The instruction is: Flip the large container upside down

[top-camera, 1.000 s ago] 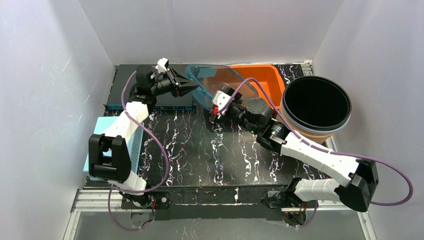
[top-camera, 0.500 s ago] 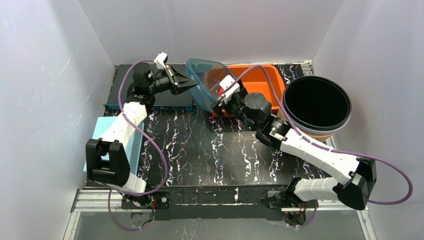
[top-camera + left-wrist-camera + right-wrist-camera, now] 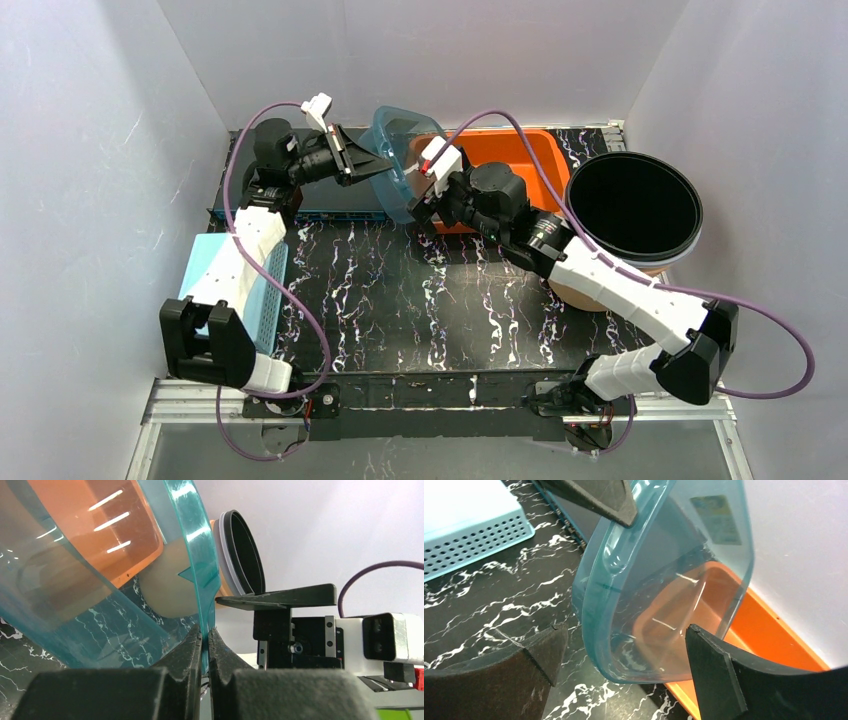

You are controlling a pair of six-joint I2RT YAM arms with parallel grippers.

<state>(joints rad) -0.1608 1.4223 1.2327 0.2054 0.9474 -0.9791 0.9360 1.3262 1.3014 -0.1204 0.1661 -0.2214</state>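
Tilting steeply on edge near the back of the surface [image 3: 420,300], the container [image 3: 395,160] has its rim pinched in my left gripper [image 3: 205,632]; my right gripper [image 3: 624,647] gapes wide around its lower end; contact unclear.

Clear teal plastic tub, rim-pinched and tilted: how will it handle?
Probably light: the clear teal plastic tub looks thin-walled and empty. Likely slippery: glossy rim, and the left gripper pinches only its edge. May pivot; the right gripper straddles it open.

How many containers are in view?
4: clear blue tub held up at back, orange bin beside it, round bucket far right, pale blue basket at left. The flat dark slab back left may be another.
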